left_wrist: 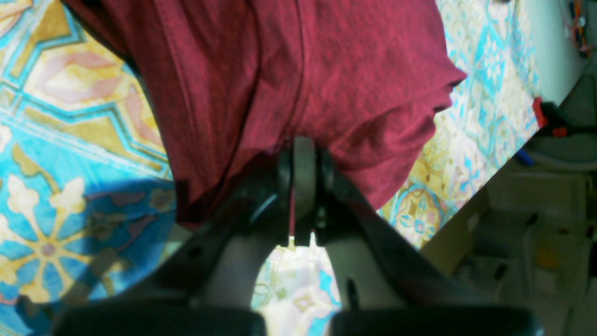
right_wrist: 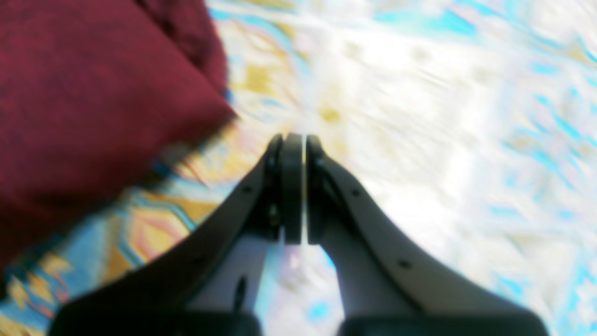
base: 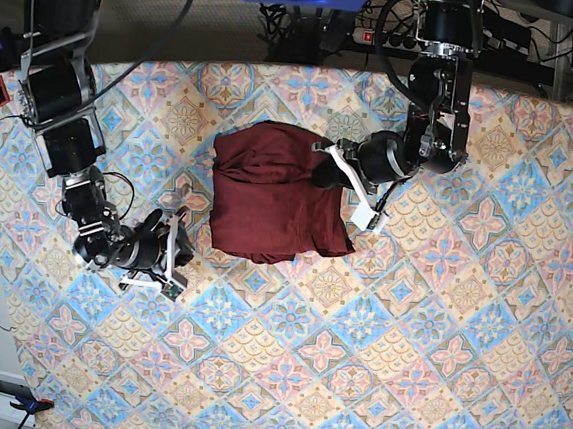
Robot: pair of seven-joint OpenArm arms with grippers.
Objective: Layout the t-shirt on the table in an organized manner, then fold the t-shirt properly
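Our left gripper [left_wrist: 303, 154] hovers closed, empty, above the soft, wrinkled maroon t-shirt [base: 273, 193]; our right gripper [right_wrist: 294, 144] rests closed, empty, over the diamond-tiled table [base: 436, 338].

Table [base: 438, 318]: wide surface under a patterned cloth, diamond tiles in pastel blue, pink and cream with floral motifs. Cloth lies flat across nearly the whole base view; one table edge shows at the right of the left wrist view.

Lying directly on it: the t-shirt [base: 273, 193], plain maroon, no print, a roughly rectangular bundle in the upper-middle area, near the far edge. Lower edge uneven, with a corner sticking out at the lower right. Cloth pattern visible on every side of the garment.
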